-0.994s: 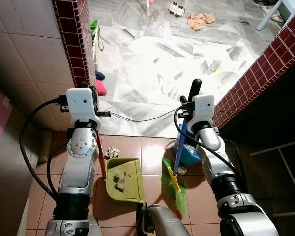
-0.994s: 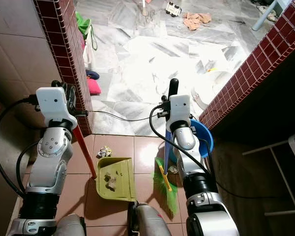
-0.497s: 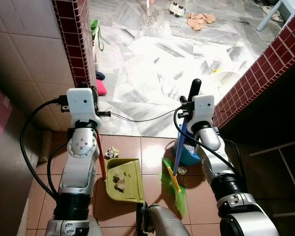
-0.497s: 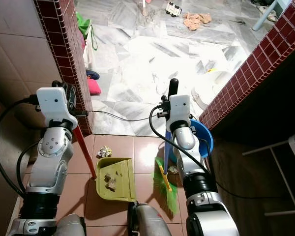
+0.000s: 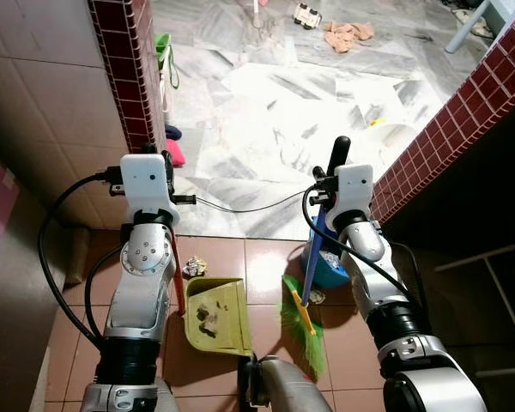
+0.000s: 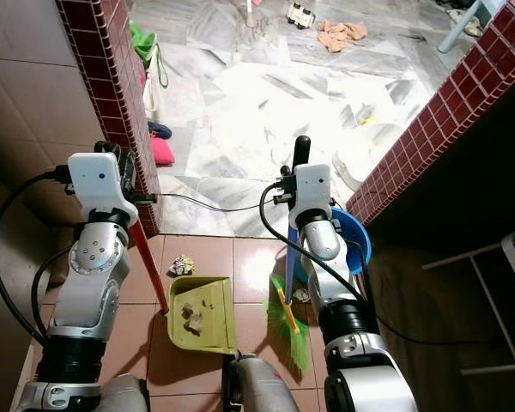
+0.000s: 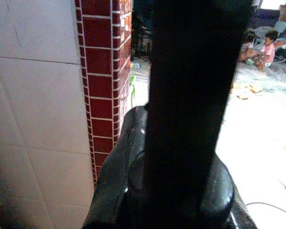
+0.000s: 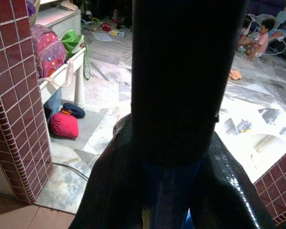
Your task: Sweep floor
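Your brown-tiled floor meets white marble just ahead of both grippers. Your left gripper is clamped on the red handle of the yellow-green plastic dustpan, which sits flat below it with debris inside. Your right gripper is clamped on the blue-handled green-bristled broom, bristles on the tile below it, just beside the pan. A blue plastic basin is by the right arm. A crumpled paper scrap lies just past the pan's lip.
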You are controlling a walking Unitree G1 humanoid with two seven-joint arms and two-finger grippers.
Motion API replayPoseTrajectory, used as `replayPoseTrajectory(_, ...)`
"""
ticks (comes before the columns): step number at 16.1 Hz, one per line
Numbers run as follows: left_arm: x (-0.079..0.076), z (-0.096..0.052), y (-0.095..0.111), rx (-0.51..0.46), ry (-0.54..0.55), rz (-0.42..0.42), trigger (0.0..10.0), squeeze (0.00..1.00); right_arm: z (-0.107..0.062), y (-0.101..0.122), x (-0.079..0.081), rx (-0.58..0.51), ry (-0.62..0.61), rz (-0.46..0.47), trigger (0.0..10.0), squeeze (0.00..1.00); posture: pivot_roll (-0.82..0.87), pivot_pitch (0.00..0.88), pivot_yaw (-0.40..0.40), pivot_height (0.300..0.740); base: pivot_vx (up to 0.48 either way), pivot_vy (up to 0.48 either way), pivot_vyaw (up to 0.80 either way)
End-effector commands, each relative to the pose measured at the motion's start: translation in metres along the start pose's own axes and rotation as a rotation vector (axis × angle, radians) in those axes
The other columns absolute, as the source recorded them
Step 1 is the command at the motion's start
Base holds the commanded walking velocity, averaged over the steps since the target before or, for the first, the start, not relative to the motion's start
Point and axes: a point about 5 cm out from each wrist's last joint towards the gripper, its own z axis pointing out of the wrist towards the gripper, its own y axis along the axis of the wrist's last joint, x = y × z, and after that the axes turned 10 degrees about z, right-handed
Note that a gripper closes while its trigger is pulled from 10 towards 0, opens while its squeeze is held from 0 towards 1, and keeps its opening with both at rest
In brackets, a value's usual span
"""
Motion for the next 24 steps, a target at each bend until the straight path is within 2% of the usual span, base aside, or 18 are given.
replayPoseTrajectory(1,-0.0005,-0.0005,0.0143,-0.058,0.008,-0.029,10.0,0.00,0.0006,-0.0002,-0.0049,0.009,-0.015,-0.003,10.0,0.00,0.01,0.141,-0.149,0.740,0.000,0.000,-0.80)
replayPoseTrajectory(6,-0.0025,0.0033,0.0154,-0.058,-0.011,-0.033,10.0,0.00,-0.0012,-0.0008,-0.0073,0.004,-0.038,0.007,10.0,0.00,0.01,0.135,-0.124,0.740,0.000,0.000,-0.76)
replayPoseTrajectory(10,-0.0048,0.0039,0.0156,-0.058,-0.024,-0.026,10.0,0.00,-0.0011,-0.0022,-0.0055,0.005,-0.043,0.019,10.0,0.00,0.01,0.130,-0.118,0.740,0.000,0.000,0.00)
replayPoseTrajectory(24,-0.0036,0.0047,0.0150,-0.054,-0.043,-0.014,10.0,0.00,0.0007,-0.0012,-0.0032,-0.007,-0.036,0.026,10.0,0.00,0.03,0.109,-0.109,0.740,-0.311,0.000,0.00)
